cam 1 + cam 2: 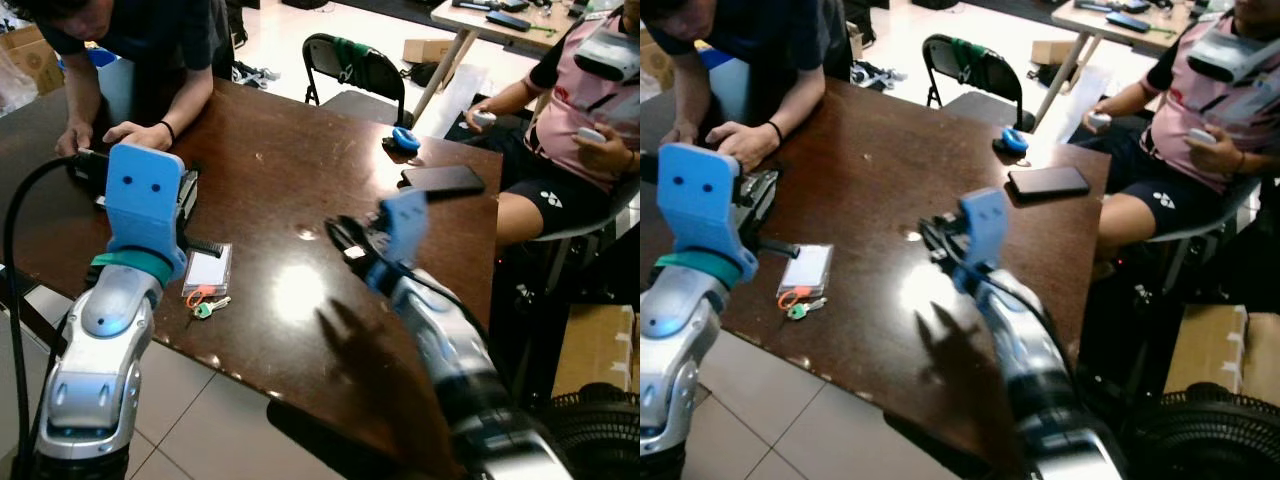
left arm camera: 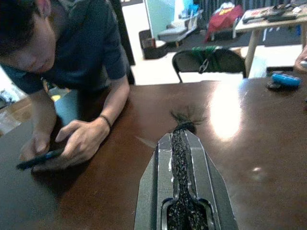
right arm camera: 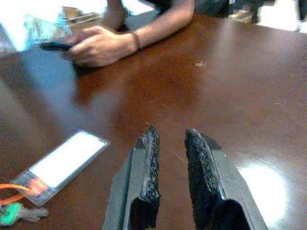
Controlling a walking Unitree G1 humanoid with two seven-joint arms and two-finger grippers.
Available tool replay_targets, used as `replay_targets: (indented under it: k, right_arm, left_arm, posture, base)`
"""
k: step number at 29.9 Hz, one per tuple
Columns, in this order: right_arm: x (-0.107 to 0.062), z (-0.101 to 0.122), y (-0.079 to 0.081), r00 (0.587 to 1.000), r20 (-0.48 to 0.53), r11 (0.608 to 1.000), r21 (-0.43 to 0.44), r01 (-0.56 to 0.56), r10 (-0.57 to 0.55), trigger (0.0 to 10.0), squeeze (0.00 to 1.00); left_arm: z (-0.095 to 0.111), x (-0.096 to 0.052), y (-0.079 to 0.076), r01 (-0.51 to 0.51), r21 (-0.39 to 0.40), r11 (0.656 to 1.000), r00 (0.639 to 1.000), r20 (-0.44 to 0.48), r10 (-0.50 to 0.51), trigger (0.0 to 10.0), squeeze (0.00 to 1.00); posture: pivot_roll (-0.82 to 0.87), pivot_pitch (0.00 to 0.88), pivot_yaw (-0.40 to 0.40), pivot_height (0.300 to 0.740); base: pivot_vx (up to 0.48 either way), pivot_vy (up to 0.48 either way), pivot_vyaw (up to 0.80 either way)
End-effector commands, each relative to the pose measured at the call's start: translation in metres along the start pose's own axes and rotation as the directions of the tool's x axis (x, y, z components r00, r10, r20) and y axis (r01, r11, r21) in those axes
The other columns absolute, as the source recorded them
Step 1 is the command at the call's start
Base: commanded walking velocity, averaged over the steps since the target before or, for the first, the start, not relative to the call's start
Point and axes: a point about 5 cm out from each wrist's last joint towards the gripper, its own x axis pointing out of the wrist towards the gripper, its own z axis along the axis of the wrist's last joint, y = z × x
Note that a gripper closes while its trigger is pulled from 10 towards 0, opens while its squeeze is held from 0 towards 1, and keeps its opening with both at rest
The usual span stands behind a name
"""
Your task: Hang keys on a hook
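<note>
1. I count two grippers: the left gripper (image 2: 184, 125), fingers pressed together, and the right gripper (image 3: 170, 139), fingers slightly parted.
2. One set of keys (image 1: 208, 305).
3. One card holder (image 1: 208, 270).
4. Two phones (image 1: 443, 179).
5. Two tables (image 1: 300, 190).
6. Two people (image 1: 150, 40) (image 1: 590, 90).
7. One folding chair (image 1: 355, 68).

A: Where do the head cameras look from?

B: From above, forward and down at the glossy dark brown wooden table (image 1: 270, 190); both eyes share it.

A: And the wrists?

B: Each looks low and close along its own black fingers over that tabletop; both catch a leaning person's braceleted hand (image 3: 98, 45).
</note>
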Motion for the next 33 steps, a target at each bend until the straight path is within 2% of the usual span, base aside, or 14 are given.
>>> replay_targets:
  k: [1,6,9,14,17,19,21,22,23,25,26,28,31,33]
  right_arm:
    - [-0.002,-0.014,-0.002,0.998,-0.061,0.999,0.035,0.021,-0.018,10.0,0.00]
    - [0.011,-0.013,0.009,0.993,-0.107,0.997,0.063,-0.047,0.054,10.0,0.00]
    - [0.021,-0.016,0.032,0.958,-0.181,0.975,0.034,-0.219,0.222,10.0,0.00]
    - [0.024,-0.024,0.039,0.935,-0.235,0.963,0.023,-0.267,0.265,10.0,0.00]
    - [0.025,-0.015,0.035,0.953,-0.168,0.967,0.017,-0.252,0.252,10.0,0.00]
    - [0.021,0.009,0.020,0.985,0.022,0.986,-0.018,-0.168,0.169,10.0,0.00]
    - [0.021,0.009,0.020,0.985,0.022,0.986,-0.018,-0.168,0.169,10.0,0.00]
    - [0.016,0.018,0.013,0.986,0.098,0.991,-0.014,-0.133,0.134,10.0,0.00]
    - [0.016,0.018,0.013,0.986,0.098,0.991,-0.014,-0.133,0.134,10.0,0.00]
    - [-0.011,0.031,-0.005,0.965,0.258,0.997,-0.079,-0.025,0.045,10.0,0.00]
    - [-0.011,0.031,-0.005,0.965,0.258,0.997,-0.079,-0.025,0.045,10.0,0.00]
    - [-0.035,0.033,-0.012,0.944,0.331,0.992,-0.114,0.051,-0.010,10.0,0.00]
    - [-0.042,0.033,-0.014,0.939,0.343,0.992,-0.107,0.073,-0.032,10.0,0.00]
    - [-0.064,0.030,-0.021,0.925,0.366,0.982,-0.113,0.153,-0.102,10.0,0.00]
  left_arm:
    - [-0.001,-0.004,0.001,-0.003,0.009,1.000,1.000,-0.007,0.003,10.0,0.00]
    - [0.000,-0.009,0.003,-0.009,0.001,1.000,1.000,-0.005,0.009,10.0,0.00]
    - [0.003,-0.017,0.004,-0.025,0.012,1.000,1.000,0.001,0.025,10.0,0.00]
    - [0.010,-0.026,0.004,-0.022,0.035,0.999,1.000,0.019,0.021,10.0,0.00]
    - [0.014,-0.033,0.001,-0.001,0.043,0.999,1.000,0.024,0.000,10.0,0.00]
    - [0.012,-0.036,-0.002,0.009,0.039,0.999,1.000,0.013,-0.009,10.0,0.00]
    - [0.012,-0.036,-0.002,0.009,0.039,0.999,1.000,0.013,-0.009,10.0,0.00]
    - [0.011,-0.036,-0.002,0.009,0.036,0.999,1.000,0.007,-0.009,10.0,0.00]
    - [0.011,-0.036,-0.002,0.009,0.036,0.999,1.000,0.007,-0.009,10.0,0.00]
    - [0.006,-0.033,-0.005,0.014,0.032,0.999,1.000,-0.003,-0.014,10.0,0.00]
    - [0.006,-0.033,-0.005,0.014,0.032,0.999,1.000,-0.003,-0.014,10.0,0.00]
    - [0.002,-0.029,-0.006,0.012,0.030,0.999,1.000,-0.013,-0.012,10.0,0.00]
    - [0.000,-0.027,-0.006,0.010,0.030,0.999,1.000,-0.017,-0.010,10.0,0.00]
    - [-0.003,-0.025,-0.004,-0.002,0.030,1.000,1.000,-0.020,0.003,10.0,0.00]
  posture:
    - [0.14,0.131,0.046,0.740]
    - [0.16,0.147,0.030,0.740]
    - [0.19,0.176,0.012,0.740]
    - [0.21,0.197,0.002,0.740]
    - [0.23,0.210,-0.007,0.740]
    - [0.20,0.216,0.009,0.740]
    - [0.20,0.216,0.009,0.740]
    - [0.20,0.216,0.009,0.740]
    - [0.20,0.216,0.009,0.740]
    - [0.15,0.203,0.027,0.740]
    - [0.15,0.203,0.027,0.740]
    - [0.13,0.193,0.034,0.740]
    - [0.13,0.191,0.036,0.740]
    - [0.11,0.172,0.040,0.740]
  base:
    - [0.000,0.000,0.00]
    - [0.000,0.000,0.00]
    - [0.000,0.000,0.00]
    - [0.000,0.000,0.00]
    - [0.000,0.000,0.00]
    - [0.000,0.000,0.00]
    - [0.000,0.000,0.00]
    - [0.000,0.000,0.00]
    - [0.000,0.000,0.00]
    - [0.000,0.000,0.00]
    - [0.000,0.000,0.00]
    - [0.000,0.000,0.00]
    - [0.000,0.000,0.00]
    - [0.000,0.000,0.00]
